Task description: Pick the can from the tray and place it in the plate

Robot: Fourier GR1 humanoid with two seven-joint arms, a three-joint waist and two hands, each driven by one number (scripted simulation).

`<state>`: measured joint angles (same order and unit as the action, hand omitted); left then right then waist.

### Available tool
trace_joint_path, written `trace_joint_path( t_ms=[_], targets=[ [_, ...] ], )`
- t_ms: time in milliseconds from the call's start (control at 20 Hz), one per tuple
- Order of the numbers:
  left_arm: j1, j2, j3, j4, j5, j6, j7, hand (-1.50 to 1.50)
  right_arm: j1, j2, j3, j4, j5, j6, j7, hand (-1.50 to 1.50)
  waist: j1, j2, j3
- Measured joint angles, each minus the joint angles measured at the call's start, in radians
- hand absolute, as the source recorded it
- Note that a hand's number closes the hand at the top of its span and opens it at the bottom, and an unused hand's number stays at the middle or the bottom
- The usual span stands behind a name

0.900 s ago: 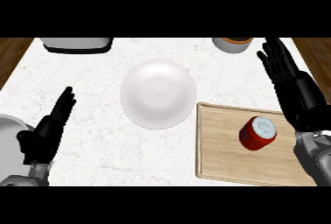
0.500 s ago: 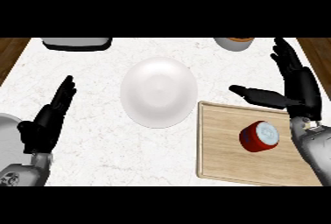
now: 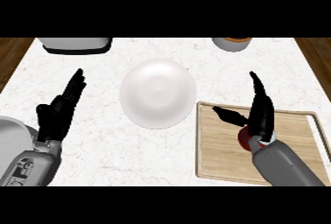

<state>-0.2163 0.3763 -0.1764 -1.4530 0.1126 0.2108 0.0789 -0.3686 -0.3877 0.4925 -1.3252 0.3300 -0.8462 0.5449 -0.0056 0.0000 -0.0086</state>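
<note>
Our right hand [image 3: 262,116] is over the red can [image 3: 244,138] on the tray [image 3: 216,162], fingers [image 3: 257,87] straight and holding nothing, so next we must curl them round it, then carry it to the white plate [image 3: 158,93].

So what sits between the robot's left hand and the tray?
In the head view, the white plate lies between the left robot hand and the wooden tray, on the marble counter.

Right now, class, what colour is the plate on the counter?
White, plain with no pattern; the plate shows best in the head view.
</note>
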Motion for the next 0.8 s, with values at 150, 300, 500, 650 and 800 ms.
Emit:
trace_joint_path(
  t_ms=[150,300,500,650,800],
  targets=[
    [-0.013,-0.008,0.003,0.01,-0.002,0.0,0.014,0.0,-0.008,-0.021,0.04,-0.017,0.167,0.012,0.134,-1.5,-0.01,-0.008,0.0],
    [-0.022,-0.002,0.017,0.024,0.001,-0.009,0.02,0.0,-0.008,-0.039,0.059,-0.092,0.339,0.054,0.277,-1.5,-0.02,-0.011,0.002],
    [-0.014,-0.001,0.024,0.022,-0.001,-0.01,0.019,0.0,-0.049,-0.076,0.048,-0.208,0.439,0.235,0.477,-1.5,-0.026,-0.016,0.002],
    [-0.012,-0.006,0.025,0.025,-0.004,-0.008,0.017,0.0,-0.059,-0.095,0.053,-0.266,0.419,0.384,0.568,-1.5,-0.028,-0.017,0.002],
    [-0.011,-0.007,0.027,0.029,-0.006,-0.01,0.01,0.0,-0.065,-0.098,0.046,-0.31,0.369,0.494,0.631,-1.5,-0.026,-0.015,0.002]
  ],
)
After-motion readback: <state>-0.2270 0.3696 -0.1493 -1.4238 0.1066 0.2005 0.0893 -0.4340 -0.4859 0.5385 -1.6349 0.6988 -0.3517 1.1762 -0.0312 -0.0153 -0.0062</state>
